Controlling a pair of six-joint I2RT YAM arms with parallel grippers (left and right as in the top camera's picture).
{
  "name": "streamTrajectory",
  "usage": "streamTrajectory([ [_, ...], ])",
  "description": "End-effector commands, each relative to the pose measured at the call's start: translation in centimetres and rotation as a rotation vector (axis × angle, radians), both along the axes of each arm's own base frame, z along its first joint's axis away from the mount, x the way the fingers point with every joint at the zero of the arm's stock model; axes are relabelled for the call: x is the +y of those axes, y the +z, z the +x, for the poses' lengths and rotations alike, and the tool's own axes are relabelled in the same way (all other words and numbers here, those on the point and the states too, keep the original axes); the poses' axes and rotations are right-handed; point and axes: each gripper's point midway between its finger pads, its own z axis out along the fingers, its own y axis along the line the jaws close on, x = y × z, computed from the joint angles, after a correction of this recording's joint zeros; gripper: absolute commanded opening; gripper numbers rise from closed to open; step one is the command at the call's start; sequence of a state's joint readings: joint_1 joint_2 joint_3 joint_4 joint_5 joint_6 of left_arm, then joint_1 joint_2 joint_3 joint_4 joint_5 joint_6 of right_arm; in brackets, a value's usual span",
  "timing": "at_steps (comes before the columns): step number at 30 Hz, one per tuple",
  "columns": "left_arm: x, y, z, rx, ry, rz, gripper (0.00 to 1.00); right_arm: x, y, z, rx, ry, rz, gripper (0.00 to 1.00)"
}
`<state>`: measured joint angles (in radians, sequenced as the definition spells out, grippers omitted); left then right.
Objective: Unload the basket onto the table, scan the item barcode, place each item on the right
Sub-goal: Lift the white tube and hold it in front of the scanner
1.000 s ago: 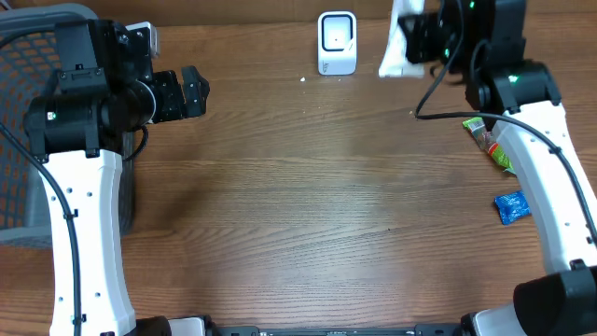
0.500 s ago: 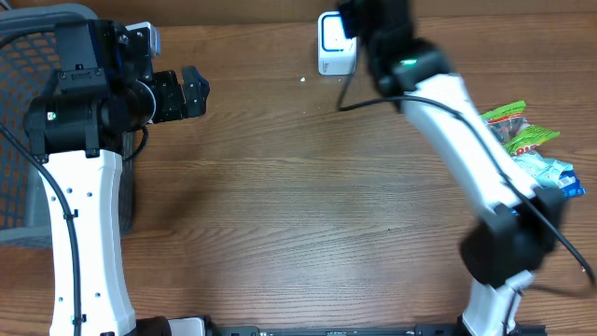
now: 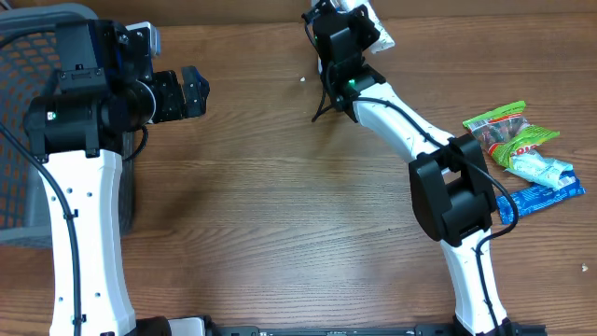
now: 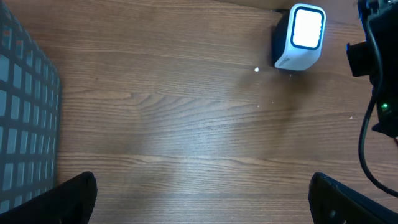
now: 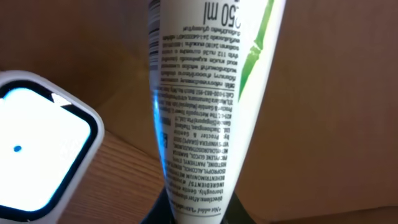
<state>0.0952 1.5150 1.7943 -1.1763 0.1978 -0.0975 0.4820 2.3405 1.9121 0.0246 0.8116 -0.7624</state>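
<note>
Right tool point(image 5: 198, 215) on tube point(image 5: 205, 93), "50 ml" label

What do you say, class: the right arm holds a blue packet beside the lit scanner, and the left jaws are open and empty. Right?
Not quite. The right wrist view shows a white tube held, not the blue packet, which lies on the table. The rest stands: it is beside the lit scanner, and the left jaws are open and empty.
</note>
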Motion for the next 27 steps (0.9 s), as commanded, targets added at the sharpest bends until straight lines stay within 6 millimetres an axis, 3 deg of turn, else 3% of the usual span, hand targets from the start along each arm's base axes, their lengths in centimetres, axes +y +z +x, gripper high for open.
streamTrajectory([
  [1, 0.2, 0.7, 0.2, -0.019, 0.012, 0.003, 1.0, -1.6, 0.2, 0.6, -0.008, -0.05, -0.035, 0.04],
  [3, 0.2, 0.7, 0.2, -0.019, 0.012, 0.003, 1.0, -1.0, -1.8, 0.6, 0.077, 0.01, -0.121, 0.04],
  [6, 0.2, 0.7, 0.2, -0.019, 0.012, 0.003, 1.0, -0.5, -3.2, 0.7, 0.135, 0.063, -0.197, 0.04],
  [18, 0.2, 0.7, 0.2, -0.019, 0.012, 0.003, 1.0, 0.3, -4.7, 1.6, 0.115, 0.098, -0.198, 0.04],
  [20, 0.2, 0.7, 0.2, -0.019, 0.012, 0.003, 1.0, 0.4, -5.9, 1.9, 0.124, 0.107, -0.246, 0.04],
  [23, 0.2, 0.7, 0.2, -0.019, 0.012, 0.003, 1.0, -0.1, -6.7, 2.0, 0.12, 0.079, -0.283, 0.04],
  [27, 0.2, 0.7, 0.2, -0.019, 0.012, 0.003, 1.0, -1.6, -5.9, 2.1, 0.038, -0.044, -0.277, 0.04],
])
